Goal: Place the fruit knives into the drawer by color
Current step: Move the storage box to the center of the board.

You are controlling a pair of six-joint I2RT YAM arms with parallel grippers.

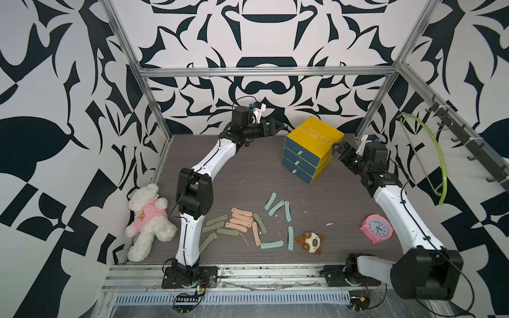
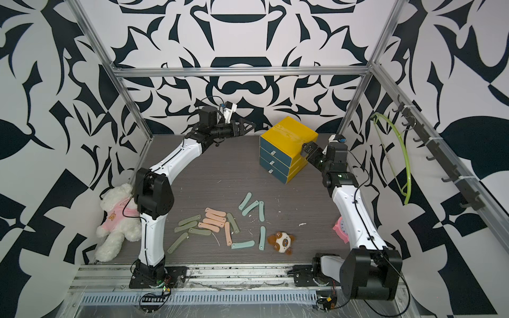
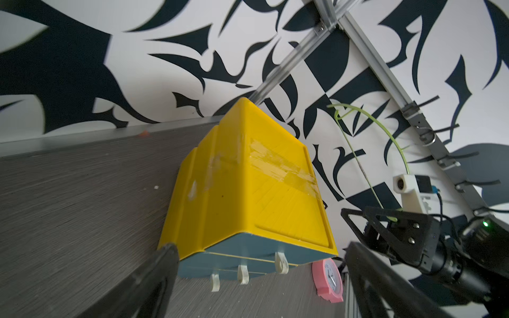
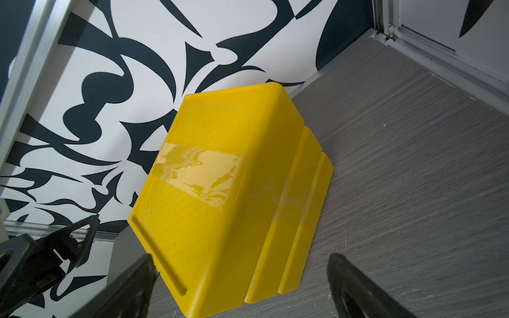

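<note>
- Closest in each wrist view are your own fingers. The left gripper (image 1: 275,126) and the right gripper (image 1: 338,152) both stand spread wide, and neither is carrying anything.
- Straight ahead of both sits the yellow cabinet (image 1: 314,131). Your right gripper is just beside its side wall, but I cannot tell whether it touches. Your left gripper hangs raised off the opposite far corner, apart from it.
- The three teal drawers (image 1: 300,155) face the arm bases, and all look shut.
- Well behind both grippers, the fruit knives (image 1: 248,223) lie loose on the tabletop (image 1: 248,170). The peach ones are packed touching, with olive on one side of them and teal on the other.
- As I judge it, nothing is sorted yet. A drawer must come open first, and every knife remains to be placed.
- Watch the small brown-and-white plush toy (image 1: 309,241), which lies just beside one teal knife.
- The pink clock (image 1: 376,228) stands next to your right forearm, and the white teddy bear (image 1: 150,220) lies beside your left arm. Both are clear of the knives.
</note>
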